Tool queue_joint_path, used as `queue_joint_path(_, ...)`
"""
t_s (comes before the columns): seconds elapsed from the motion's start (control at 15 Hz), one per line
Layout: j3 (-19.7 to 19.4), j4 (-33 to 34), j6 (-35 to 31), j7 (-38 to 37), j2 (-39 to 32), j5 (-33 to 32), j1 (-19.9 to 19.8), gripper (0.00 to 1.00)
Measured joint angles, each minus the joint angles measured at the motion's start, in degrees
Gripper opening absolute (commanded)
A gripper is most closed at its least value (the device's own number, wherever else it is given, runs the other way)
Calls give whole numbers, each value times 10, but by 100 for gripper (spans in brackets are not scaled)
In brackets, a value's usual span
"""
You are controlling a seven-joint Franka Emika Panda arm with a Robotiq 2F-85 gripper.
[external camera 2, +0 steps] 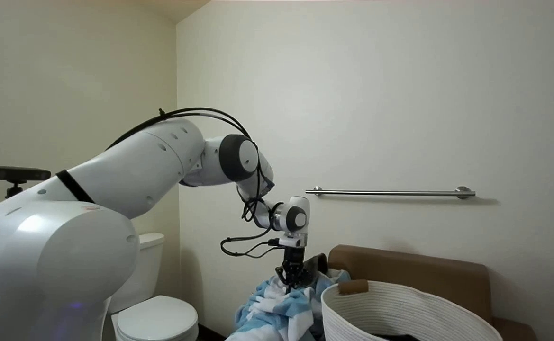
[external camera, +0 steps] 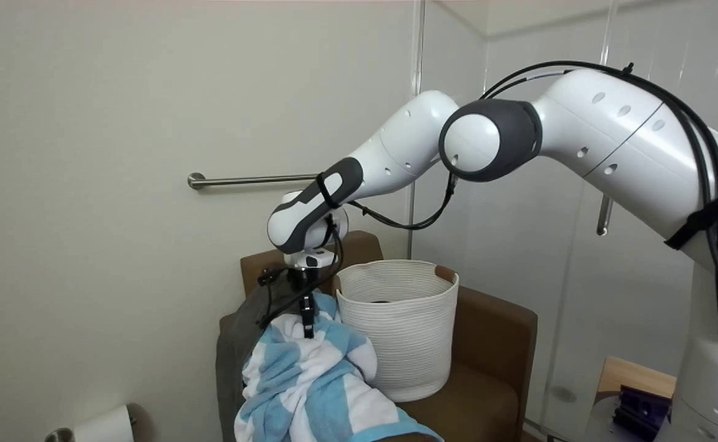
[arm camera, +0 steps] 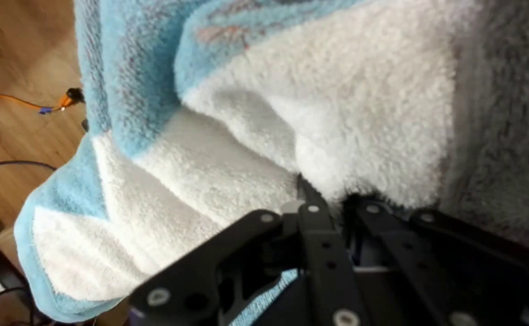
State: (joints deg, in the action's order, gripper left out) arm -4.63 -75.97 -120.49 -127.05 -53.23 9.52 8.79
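Gripper [external camera: 308,333] clamped on blue-and-white striped towel [external camera: 319,383], fingers nearly together. Towel bunched over one side of brown chair [external camera: 497,334], just beside white basket [external camera: 405,344]; dark gray cloth [external camera: 233,368] alongside.

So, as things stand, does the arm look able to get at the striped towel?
Yes, it seems so: the hand points down, its fingers closed among the folds of the striped towel, and the white basket stands beside the towel, not in the way.
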Motion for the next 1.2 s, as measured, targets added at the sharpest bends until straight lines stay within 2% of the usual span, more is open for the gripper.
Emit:
queue_joint_path(0.27, 1, -97, -124, -41, 89, 3, 26, 8)
queue_joint_path(0.53, 8, -201, -231, -90, 181, 28, 35, 8)
queue_joint_path(0.8, 19, -311, -293, -107, 289, 95, 27, 8)
queue_joint_path(1.13, 36, -448, -347, -108, 430, 197, -6, 7)
queue_joint_path(1.2, 38, -475, -364, -108, 458, 216, -13, 11)
